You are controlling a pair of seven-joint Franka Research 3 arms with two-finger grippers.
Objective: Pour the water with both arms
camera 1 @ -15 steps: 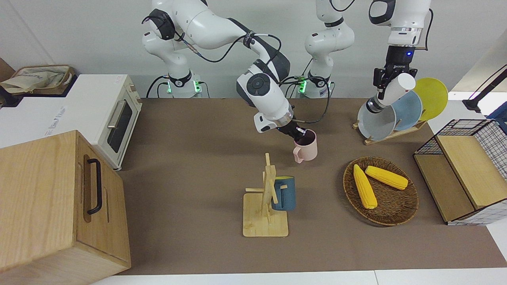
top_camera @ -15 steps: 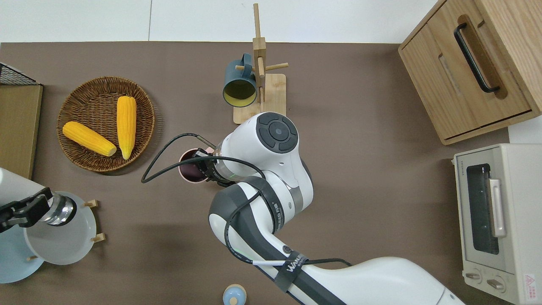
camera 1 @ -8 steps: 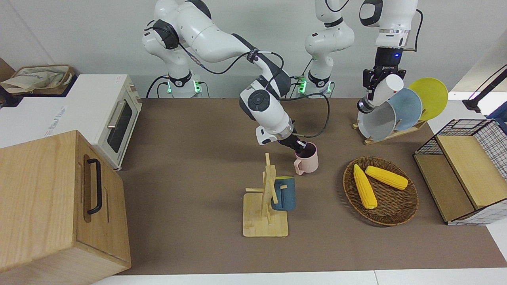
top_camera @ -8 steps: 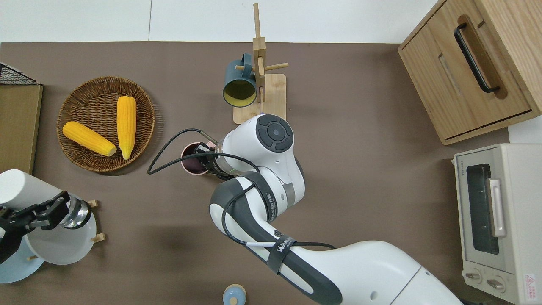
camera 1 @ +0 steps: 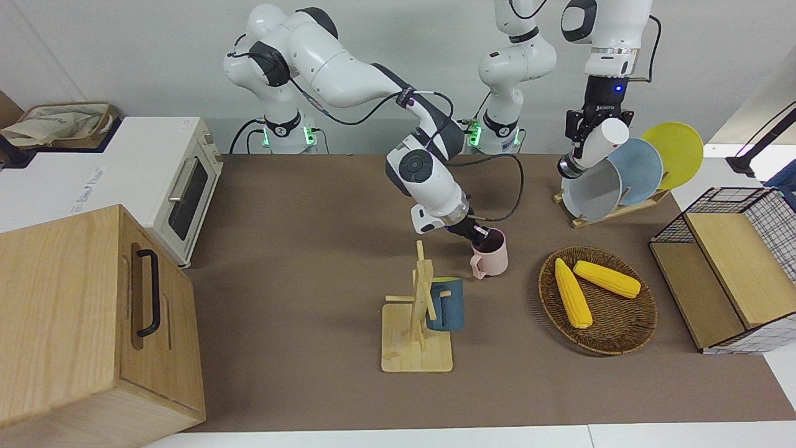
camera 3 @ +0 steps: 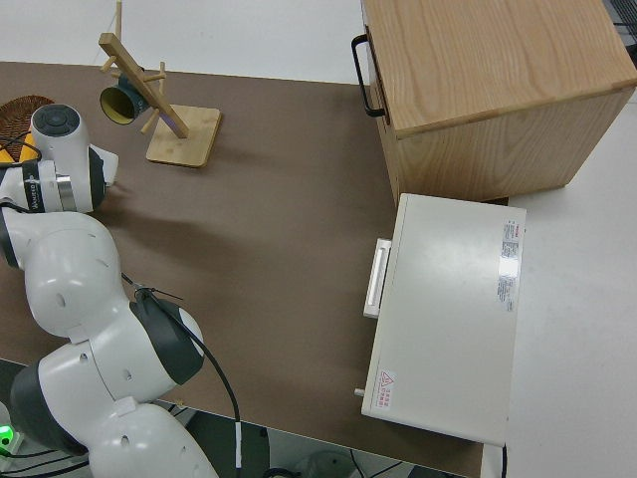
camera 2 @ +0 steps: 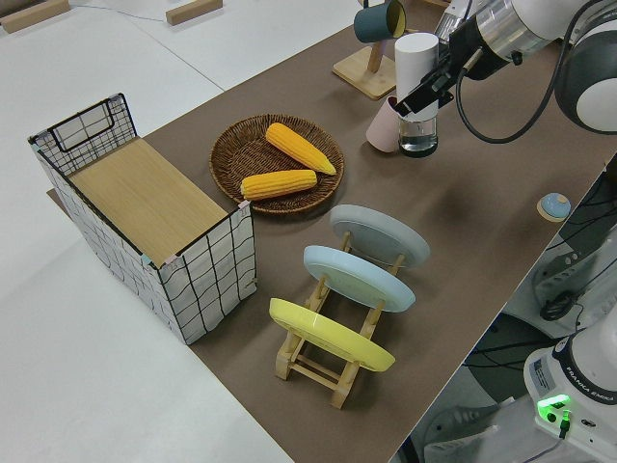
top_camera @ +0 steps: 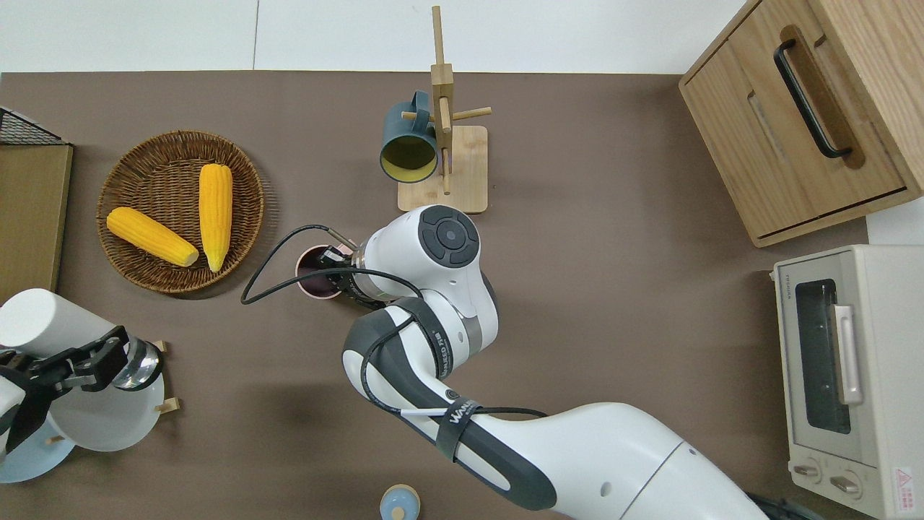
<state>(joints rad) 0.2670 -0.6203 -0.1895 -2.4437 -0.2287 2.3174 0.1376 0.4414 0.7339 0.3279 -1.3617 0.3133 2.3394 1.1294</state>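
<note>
The right gripper (camera 1: 479, 231) had its fingers pinched on the rim of a pink mug (camera 1: 490, 254), one finger dipping inside the dark interior. The mug sat near the middle of the brown table (camera 1: 298, 249), between the wooden mug tree (camera 1: 420, 305) and the robots, and beside the wicker basket (top_camera: 123, 188) holding two corn cobs (top_camera: 215, 214). From the front the mug looked slightly tipped, and I could not tell whether its base was on the table or just off it.

The left gripper (top_camera: 76, 361) was clamped round a white bottle (camera 1: 602, 142) with a clear lower part, held up in the air on a slant, over the grey plate (top_camera: 101, 419) at the end of the plate rack (camera 2: 328, 362). A teal mug (camera 1: 445, 303) hung on the mug tree, untouched, and a small blue lid or knob (top_camera: 399, 503) lay near the robots' edge of the table.

To my eye this was the set-up stage before any pouring: each arm had its vessel, but the two were well apart. The next move, I judged, called for carrying the bottle across until its mouth stood over the mug's opening, with the right gripper first letting go of the mug on the table, and only then tilting. The risk I saw was tilting early, or the rim grip rocking the mug as it let go.
</note>
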